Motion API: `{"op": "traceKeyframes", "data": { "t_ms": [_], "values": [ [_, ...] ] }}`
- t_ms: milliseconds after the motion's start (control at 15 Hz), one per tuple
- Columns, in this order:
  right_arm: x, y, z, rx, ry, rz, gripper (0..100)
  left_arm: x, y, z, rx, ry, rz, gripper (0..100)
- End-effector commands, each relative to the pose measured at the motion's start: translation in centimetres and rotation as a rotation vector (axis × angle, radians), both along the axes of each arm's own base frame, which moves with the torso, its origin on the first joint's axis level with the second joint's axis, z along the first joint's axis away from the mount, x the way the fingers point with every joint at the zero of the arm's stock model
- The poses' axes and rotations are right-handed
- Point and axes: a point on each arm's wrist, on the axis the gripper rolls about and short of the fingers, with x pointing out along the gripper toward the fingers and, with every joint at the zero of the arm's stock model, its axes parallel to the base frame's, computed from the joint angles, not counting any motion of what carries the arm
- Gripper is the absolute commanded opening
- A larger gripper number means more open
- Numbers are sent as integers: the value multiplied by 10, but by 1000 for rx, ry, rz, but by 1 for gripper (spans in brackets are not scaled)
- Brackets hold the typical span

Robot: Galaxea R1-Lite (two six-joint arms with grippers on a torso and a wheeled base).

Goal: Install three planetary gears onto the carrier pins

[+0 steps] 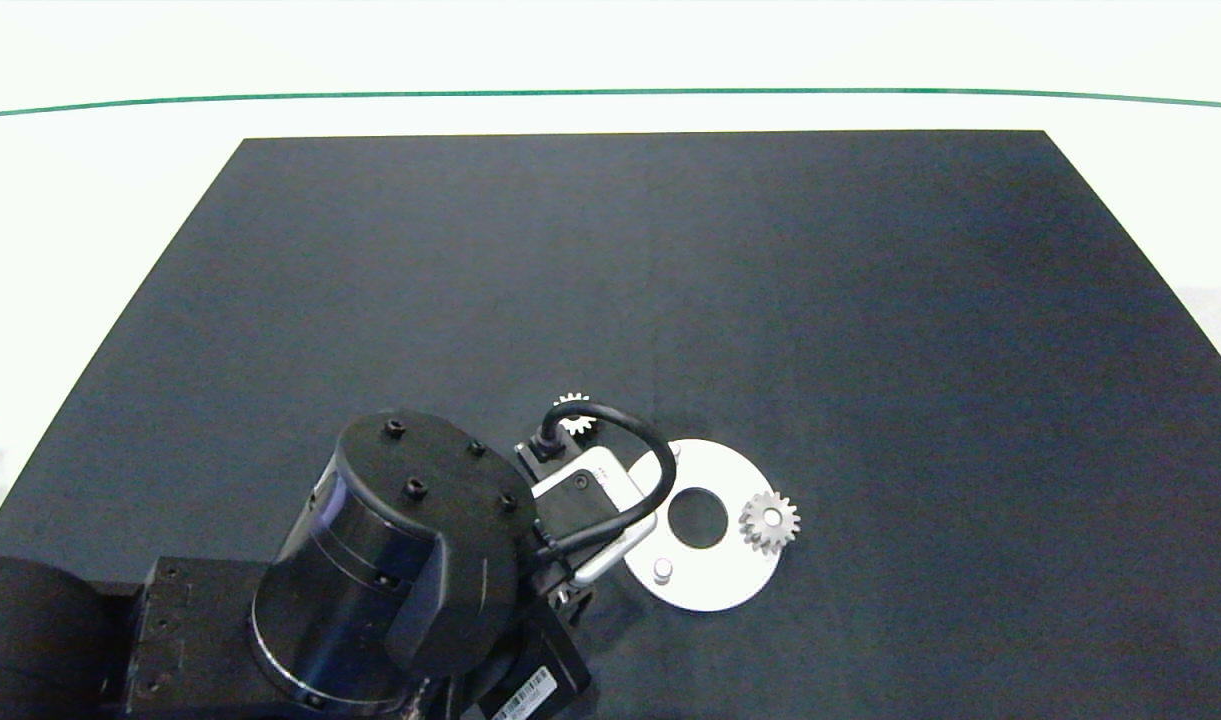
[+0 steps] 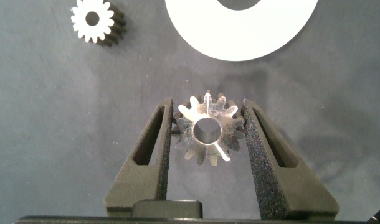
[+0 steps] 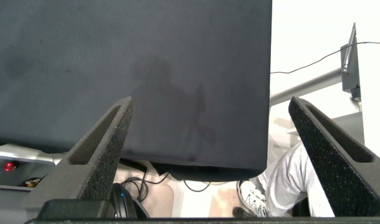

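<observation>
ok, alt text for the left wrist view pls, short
The left hand grips a silver planetary gear between its two grey fingers, just above the dark mat. Beyond it lies the edge of the white carrier disc, with a second gear resting on the mat off to one side of it.

Left arm [image 1: 390, 570] enters from 8 o'clock, overlapping white disc [image 1: 715, 590] at its 9 o'clock edge. One gear [image 1: 770, 521] seated at disc's 3 o'clock; second gear [image 1: 574, 412] on black mat [image 1: 670, 280] at 11 o'clock. Bare pin [image 1: 662, 570] at disc's 7 o'clock.
</observation>
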Motion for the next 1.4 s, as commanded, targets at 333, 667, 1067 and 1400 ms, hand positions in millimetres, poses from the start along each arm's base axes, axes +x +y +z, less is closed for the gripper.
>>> {"op": "traceKeyframes", "data": {
  "t_ms": [333, 667, 1067, 1400],
  "values": [
    [0, 0, 0, -9, 5, -1, 100, -6, -29, 1, 14, -10, -51, 19],
    [1, -1, 0, -10, 8, 11, 100, -6, -35, 7, 26, -14, -44, 19],
    [1, -1, 0, -9, 6, 11, 100, -5, -50, 2, 50, -22, -34, 19],
    [1, -1, 0, -11, 8, 12, 100, -7, -65, 2, 46, -31, -52, 19]
  ]
}}
